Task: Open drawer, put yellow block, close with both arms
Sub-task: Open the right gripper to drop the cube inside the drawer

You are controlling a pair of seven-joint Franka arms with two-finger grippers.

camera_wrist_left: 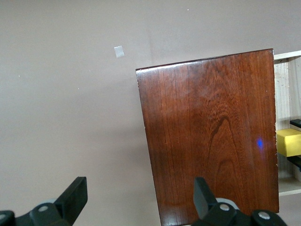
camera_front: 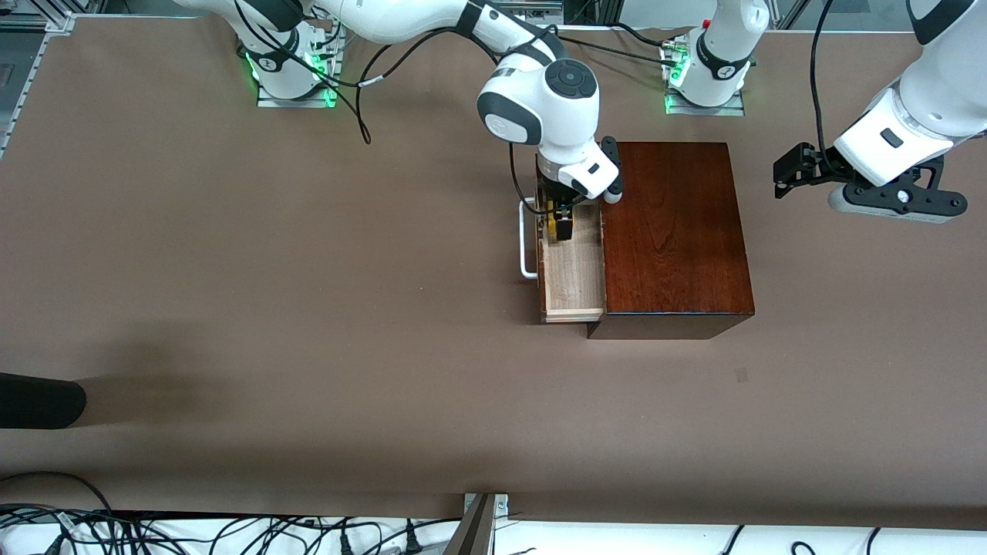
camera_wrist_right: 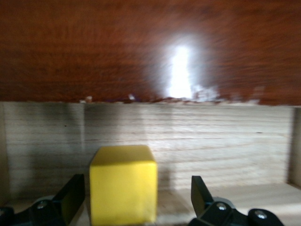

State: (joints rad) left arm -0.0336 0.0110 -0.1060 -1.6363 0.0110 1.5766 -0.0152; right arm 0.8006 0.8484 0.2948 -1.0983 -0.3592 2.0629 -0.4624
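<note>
- The right end effector [camera_front: 562, 223] is reaching down into the open drawer [camera_front: 572, 271], its fingers [camera_wrist_right: 70, 197] spread wide.
- The block [camera_wrist_right: 123, 184] is sitting between those fingers on the drawer's pale floor; a clear gap is showing between it and one finger, and whether the other finger is touching it cannot be told.
- In the front view the block [camera_front: 553, 223] is peeking out yellow beside the black fingertips, in the end of the tray farther from the front camera.
- The drawer is standing pulled out of the box [camera_front: 672, 231] toward the right arm's end of the counter [camera_front: 308, 308], with the white handle [camera_front: 526, 239] on its front.
- The tray's nearer part is lying bare, pale wood showing.
- The box is resting on the counter, its glossy dark top facing up.
- The left end effector [camera_front: 780, 179] is hanging in the air over the counter at the left arm's end, well apart from the box, with the arm waiting.
- In the left wrist view its fingers [camera_wrist_left: 75, 193] are standing spread, holding nothing, with the box [camera_wrist_left: 211, 136] and a sliver of the block [camera_wrist_left: 289, 142] showing past them.
- A small pale tag [camera_front: 742, 375] is lying on the counter nearer to the front camera than the box.
</note>
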